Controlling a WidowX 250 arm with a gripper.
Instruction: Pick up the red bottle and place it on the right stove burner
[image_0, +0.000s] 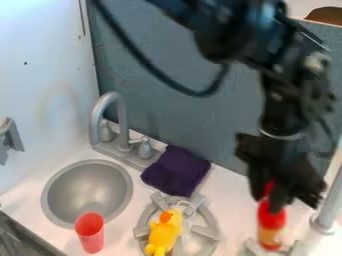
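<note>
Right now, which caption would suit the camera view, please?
Gripper at the red bottle; duck on the burner, cloth behind, cup beside the sink.

behind the gray gooseneck faucet (123, 125) stands a blue-gray panel (167, 115); left of it, a pale wall (47, 60); beneath, a white countertop (227, 200).

A yellow duck on the stove ring, right beside the sink!
And here's the round grey sink (84, 182), a curved tap (122, 122) behind it and a red cup (91, 236) at its near right edge; over to the right, the purple cloth (176, 171) lies bunched on the white counter (233, 202), just behind the grey stove ring (210, 221), where that yellow duck (163, 234), orange beak and all, rests, and a blue-grey panel (170, 112) stands behind.
</note>
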